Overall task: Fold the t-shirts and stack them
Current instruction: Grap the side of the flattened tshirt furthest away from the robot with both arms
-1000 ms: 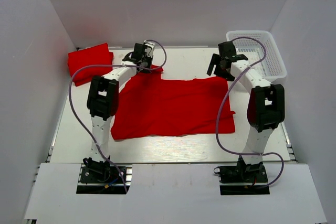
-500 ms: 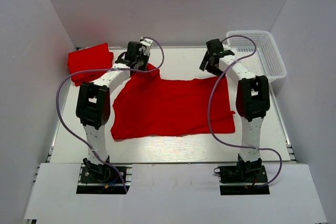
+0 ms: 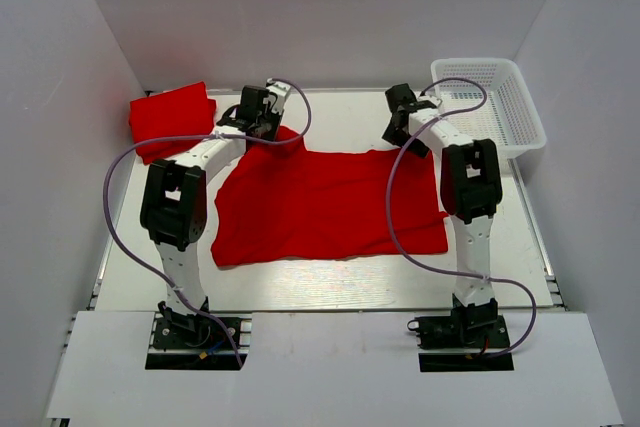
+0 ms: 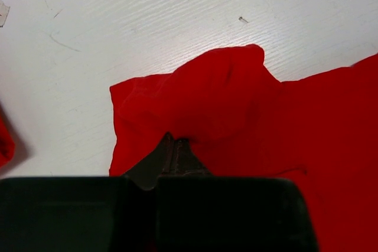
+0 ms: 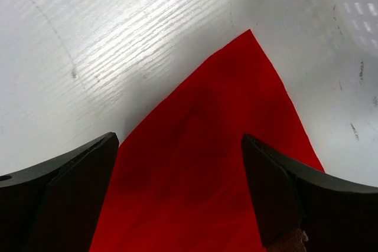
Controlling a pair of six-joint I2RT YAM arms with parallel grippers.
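A red t-shirt [image 3: 330,202] lies spread flat in the middle of the table. A second red t-shirt [image 3: 170,119] lies folded at the back left. My left gripper [image 3: 262,125] is at the spread shirt's back left sleeve. In the left wrist view its jaws [image 4: 175,146] are shut on the bunched sleeve cloth [image 4: 207,98]. My right gripper [image 3: 398,132] is over the shirt's back right corner. In the right wrist view it [image 5: 177,146] is open, and the pointed red corner [image 5: 230,116] lies between its fingers.
A white mesh basket [image 3: 500,97] stands at the back right, close to my right arm. White walls close in the table on the left, back and right. The purple cables loop over the shirt.
My right gripper has moved left and down onto the shirt's back right corner. My left arm has shifted a little left at the sleeve.
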